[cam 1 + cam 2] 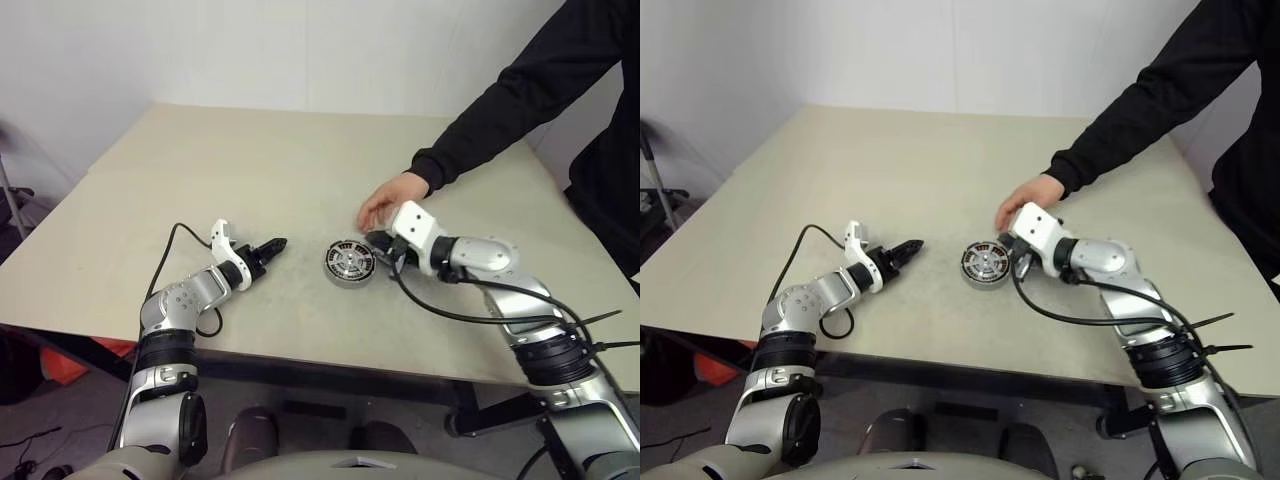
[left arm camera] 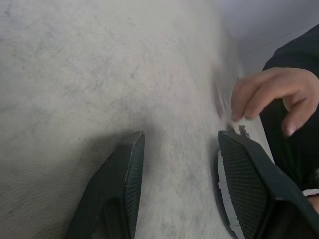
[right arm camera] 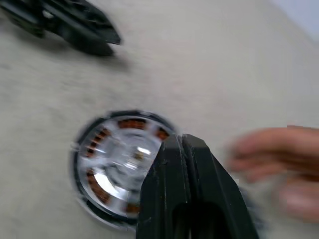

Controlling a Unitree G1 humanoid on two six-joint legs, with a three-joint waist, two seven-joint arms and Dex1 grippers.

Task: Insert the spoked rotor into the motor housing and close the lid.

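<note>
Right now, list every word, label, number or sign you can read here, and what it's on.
None. No readable text on the motor housing, the table, the left gripper, the right gripper or the person's sleeve. The housing carries copper windings, no markings.

Shiny metal motor housing [image 1: 349, 263] with copper windings lies on a matt, speckled table [image 1: 250, 170].

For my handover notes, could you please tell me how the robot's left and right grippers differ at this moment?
The left gripper has its black fingers spread apart over bare beige table, holding nothing; the right gripper has its fingers pressed shut. The left sits apart from the round silver motor housing with copper windings; the right is right beside it, near a person's hand. Both point toward the housing.
</note>
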